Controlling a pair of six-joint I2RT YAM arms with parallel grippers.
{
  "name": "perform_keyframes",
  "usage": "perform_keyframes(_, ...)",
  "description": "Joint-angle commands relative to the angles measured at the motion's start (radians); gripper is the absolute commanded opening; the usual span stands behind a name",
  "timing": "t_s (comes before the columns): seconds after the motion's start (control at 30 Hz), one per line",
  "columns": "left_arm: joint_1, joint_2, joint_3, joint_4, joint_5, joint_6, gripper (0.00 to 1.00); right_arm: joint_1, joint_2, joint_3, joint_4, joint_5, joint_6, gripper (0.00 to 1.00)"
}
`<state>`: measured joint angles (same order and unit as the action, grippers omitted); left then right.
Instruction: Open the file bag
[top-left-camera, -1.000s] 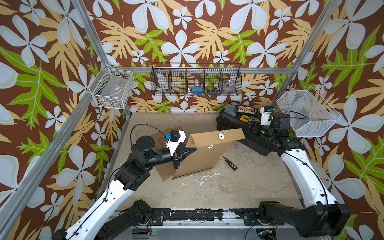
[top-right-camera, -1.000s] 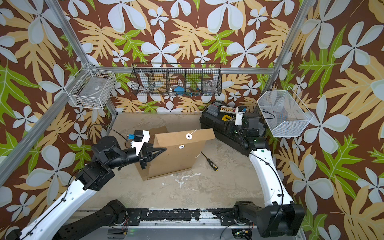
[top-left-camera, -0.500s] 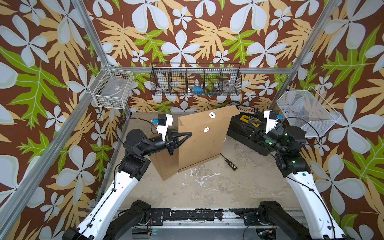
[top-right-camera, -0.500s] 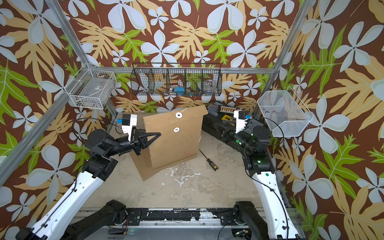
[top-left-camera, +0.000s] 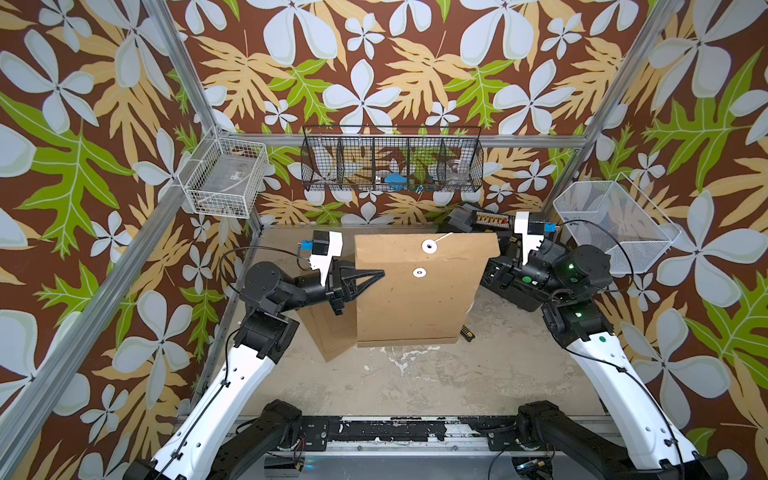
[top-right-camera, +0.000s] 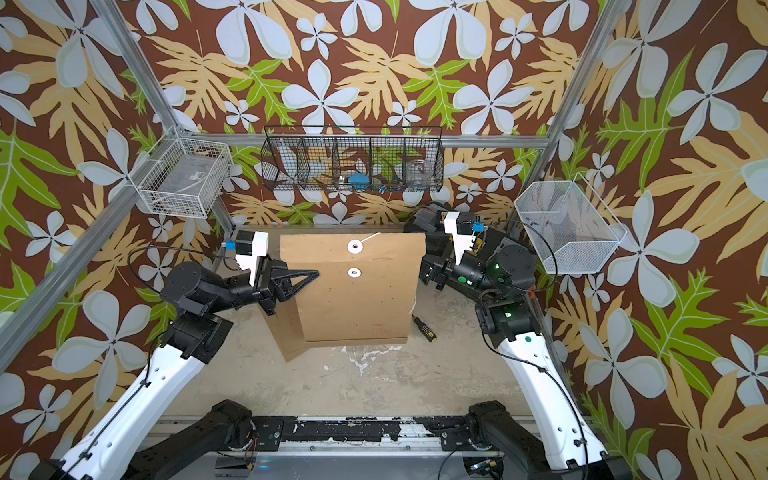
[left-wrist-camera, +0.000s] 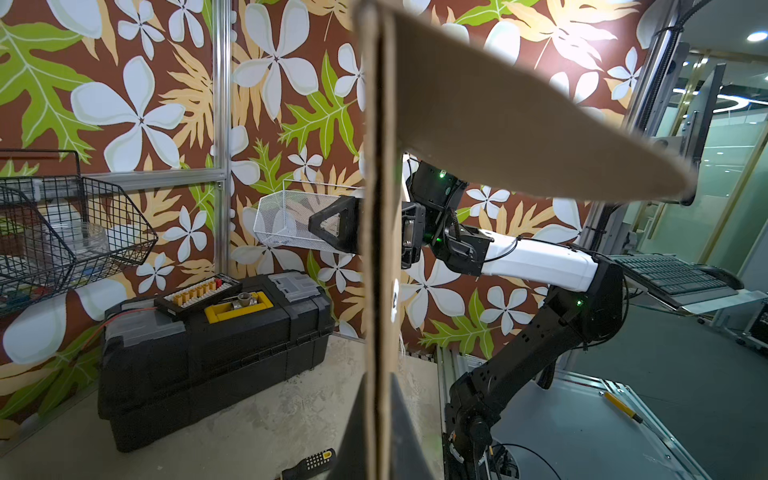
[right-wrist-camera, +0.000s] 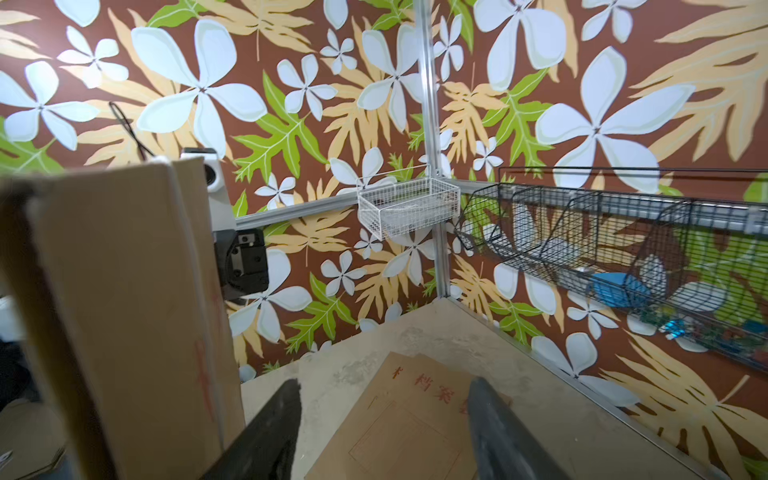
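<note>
Front floor (top-left-camera: 415, 390) open; toolbox (left-wrist-camera: 208, 332), file bag (top-left-camera: 415, 299) block rear.

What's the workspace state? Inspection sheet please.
Surface: tabletop, white scuffs.
Job's things: file bag held upright, string loose at the upper button; second file bag flat on the table.
Clutter: screwdriver beside the upright bag; toolbox at the back.
Grippers: left gripper shut on the file bag's edge; right gripper open, empty, by the opposite edge.
Cables: wrist-camera cable loops free, no snag seen.
Surroundings: white basket, black rack, mesh basket on floral walls.
</note>
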<state>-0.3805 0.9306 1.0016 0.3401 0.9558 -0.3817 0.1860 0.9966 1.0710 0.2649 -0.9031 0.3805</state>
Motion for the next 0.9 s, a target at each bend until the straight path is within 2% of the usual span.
perform_keyframes(0.0, 0.002, -0.004, 0.019, -0.031, -0.024, 0.049, 0.00, 0.001, -0.034, 0.032, -0.194, 0.345, -0.089, 0.63)
perform_keyframes(0.07, 0.002, -0.008, 0.028, -0.065, -0.054, 0.074, 0.00, -0.003, -0.065, 0.029, -0.280, 0.531, -0.107, 0.63)
perform_keyframes(0.1, 0.002, -0.010, 0.029, -0.074, -0.070, 0.082, 0.00, -0.007, -0.082, 0.018, -0.297, 0.557, -0.122, 0.63)
perform_keyframes(0.17, 0.007, -0.016, 0.026, -0.081, -0.097, 0.087, 0.00, -0.011, -0.121, -0.010, -0.297, 0.529, -0.148, 0.63)
perform_keyframes(0.33, 0.033, 0.003, 0.028, -0.057, -0.122, 0.049, 0.00, -0.011, -0.211, -0.084, -0.201, 0.241, -0.154, 0.66)
perform_keyframes(0.47, 0.033, 0.014, 0.043, -0.048, -0.089, 0.047, 0.00, -0.011, -0.199, -0.089, -0.141, 0.053, -0.132, 0.67)
perform_keyframes(0.7, 0.034, 0.010, 0.050, -0.027, 0.033, 0.045, 0.00, -0.007, -0.084, -0.048, -0.009, -0.086, -0.054, 0.68)
perform_keyframes(0.87, 0.034, 0.007, 0.058, -0.078, 0.078, 0.086, 0.00, 0.014, -0.020, -0.009, 0.124, -0.188, 0.023, 0.68)
